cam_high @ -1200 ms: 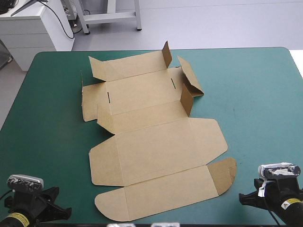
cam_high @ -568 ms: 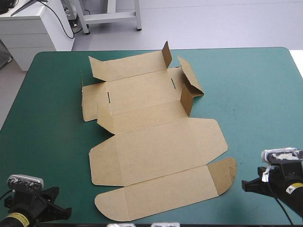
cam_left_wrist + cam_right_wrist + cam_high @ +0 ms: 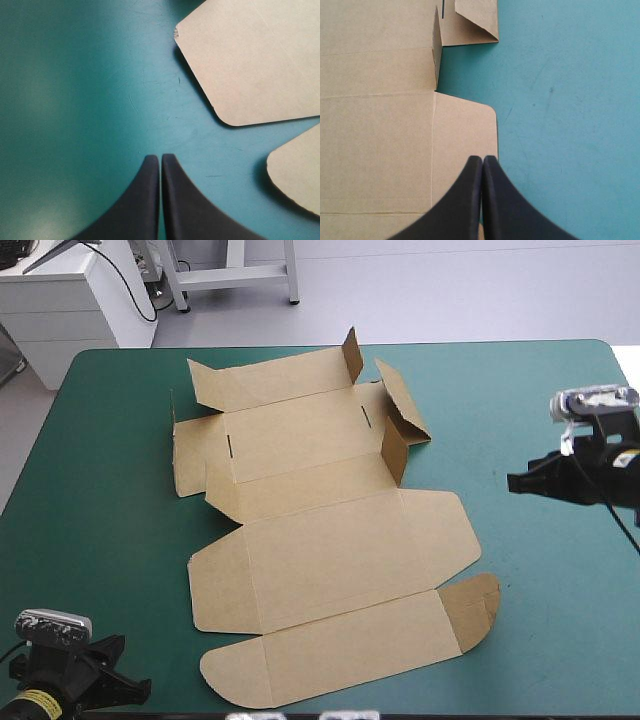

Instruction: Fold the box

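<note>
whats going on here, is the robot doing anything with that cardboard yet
Not yet. The brown box lies mostly flat on the teal-green table, only a few small flaps at its far end raised. Neither arm holds it: the left end effector is shut by the table's near left corner, and the right end effector, also shut, is off the box's right side, pointing toward it.

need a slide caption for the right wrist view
Shut and empty, the right gripper points at a side flap of the brown box, which lies mostly flat on the teal-green cover.
</note>
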{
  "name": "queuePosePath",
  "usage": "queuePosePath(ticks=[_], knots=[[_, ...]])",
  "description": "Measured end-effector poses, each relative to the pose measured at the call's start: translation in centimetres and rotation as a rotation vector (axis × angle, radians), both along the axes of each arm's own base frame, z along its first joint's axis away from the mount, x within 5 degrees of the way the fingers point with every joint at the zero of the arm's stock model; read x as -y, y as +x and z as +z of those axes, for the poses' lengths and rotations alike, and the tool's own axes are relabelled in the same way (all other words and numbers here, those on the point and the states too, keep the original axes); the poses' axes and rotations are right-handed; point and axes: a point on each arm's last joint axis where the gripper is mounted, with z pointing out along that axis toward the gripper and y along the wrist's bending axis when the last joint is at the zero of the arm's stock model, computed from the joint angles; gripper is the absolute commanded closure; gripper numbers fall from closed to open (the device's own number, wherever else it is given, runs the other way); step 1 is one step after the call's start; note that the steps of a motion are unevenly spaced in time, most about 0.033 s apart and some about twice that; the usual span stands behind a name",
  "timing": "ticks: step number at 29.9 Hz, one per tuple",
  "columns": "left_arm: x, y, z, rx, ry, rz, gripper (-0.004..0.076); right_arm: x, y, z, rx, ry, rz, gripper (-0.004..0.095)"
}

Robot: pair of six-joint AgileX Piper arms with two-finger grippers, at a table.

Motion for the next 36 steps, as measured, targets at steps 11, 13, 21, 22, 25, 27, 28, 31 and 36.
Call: queuePosePath(ticks=[11, 13, 21, 22, 25, 27, 28, 31, 36], knots=[[0.0, 0.0, 0.0, 0.0, 0.0, 0.0, 0.0731, -3.4, 10.8, 1.4, -0.037, -0.009, 0.155, 0.0907], [0.0, 0.0, 0.0, 0.0, 0.0, 0.0, 0.0731, -4.5, 12.3, 1.0, -0.056, -0.014, 0.167, 0.0907], [0.0, 0.0, 0.0, 0.0, 0.0, 0.0, 0.0731, -8.9, 19.1, -3.7, -0.194, -0.041, 0.248, 0.0901], [0.0, 0.0, 0.0, 0.0, 0.0, 0.0, 0.0731, -9.3, 19.7, -4.3, -0.205, -0.045, 0.256, 0.0889], [0.0, 0.0, 0.0, 0.0, 0.0, 0.0, 0.0731, -10.4, 20.9, -5.7, -0.225, -0.07, 0.271, 0.0785], [0.0, 0.0, 0.0, 0.0, 0.0, 0.0, 0.0731, -11.2, 21.4, -6.4, -0.238, -0.092, 0.271, 0.0675], [0.0, 0.0, 0.0, 0.0, 0.0, 0.0, 0.0731, -11.5, 21.5, -6.8, -0.245, -0.105, 0.27, 0.0615], [0.0, 0.0, 0.0, 0.0, 0.0, 0.0, 0.0731, -12.5, 21.8, -7.9, -0.267, -0.149, 0.278, 0.0496], [0.0, 0.0, 0.0, 0.0, 0.0, 0.0, 0.0731, -13.7, 22.1, -9.2, -0.292, -0.172, 0.3, 0.0479]])
